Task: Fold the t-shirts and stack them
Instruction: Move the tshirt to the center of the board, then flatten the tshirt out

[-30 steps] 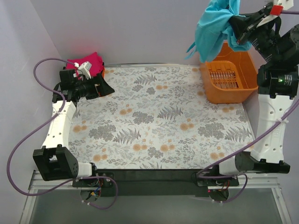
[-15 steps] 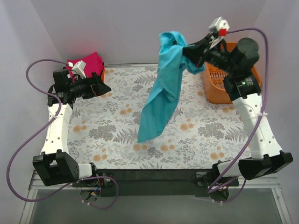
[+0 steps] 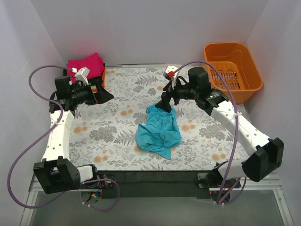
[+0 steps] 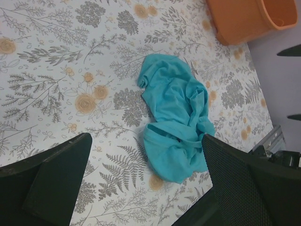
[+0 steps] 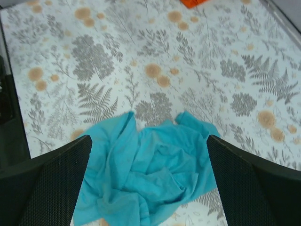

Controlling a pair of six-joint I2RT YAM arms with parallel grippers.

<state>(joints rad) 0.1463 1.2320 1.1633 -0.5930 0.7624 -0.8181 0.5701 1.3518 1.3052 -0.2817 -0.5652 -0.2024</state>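
A crumpled teal t-shirt [image 3: 159,133] lies in a heap on the floral tablecloth near the middle of the table. My right gripper [image 3: 165,105] hovers open high above the heap's far edge, with nothing between its fingers. In the right wrist view the t-shirt [image 5: 150,172] fills the space below the right gripper [image 5: 148,139]. My left gripper [image 3: 104,93] is open and empty at the back left, well away from the teal t-shirt [image 4: 176,113]. A folded magenta t-shirt [image 3: 85,63] sits in the back left corner, with an orange edge [image 3: 103,73] under it.
An orange plastic basket [image 3: 233,70] stands at the back right corner, also seen in the left wrist view as the basket [image 4: 244,21]. Grey walls close in the table on three sides. The dark front rail [image 3: 155,176] runs along the near edge.
My right arm swung the teal t-shirt from above the basket down to the table's middle, then opened and let it drop into a heap. The left arm barely moved.
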